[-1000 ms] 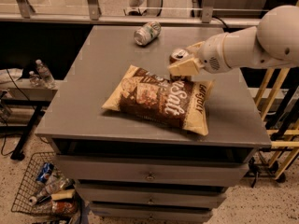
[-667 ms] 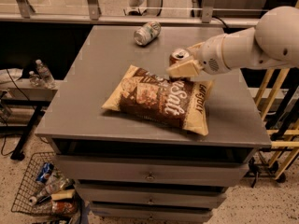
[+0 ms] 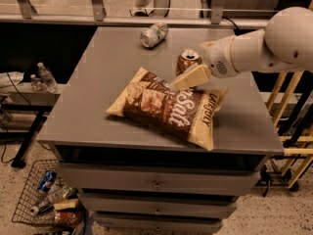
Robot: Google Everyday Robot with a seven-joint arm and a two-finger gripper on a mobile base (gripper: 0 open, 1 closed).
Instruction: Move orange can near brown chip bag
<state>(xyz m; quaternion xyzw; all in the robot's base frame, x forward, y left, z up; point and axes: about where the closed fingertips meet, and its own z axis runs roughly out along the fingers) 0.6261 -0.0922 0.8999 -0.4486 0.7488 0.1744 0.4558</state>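
Note:
The orange can stands upright on the grey table, just behind the top right edge of the brown chip bag. The bag lies flat in the middle of the table, with its white "Salt" lettering facing up. My gripper reaches in from the right on a white arm. It sits right in front of the can, over the bag's upper edge, and hides the can's lower part.
A silver-green can lies on its side at the back of the table. The table's right edge is under my arm. A wire basket of bottles sits on the floor at the left, and wooden frames stand at the right.

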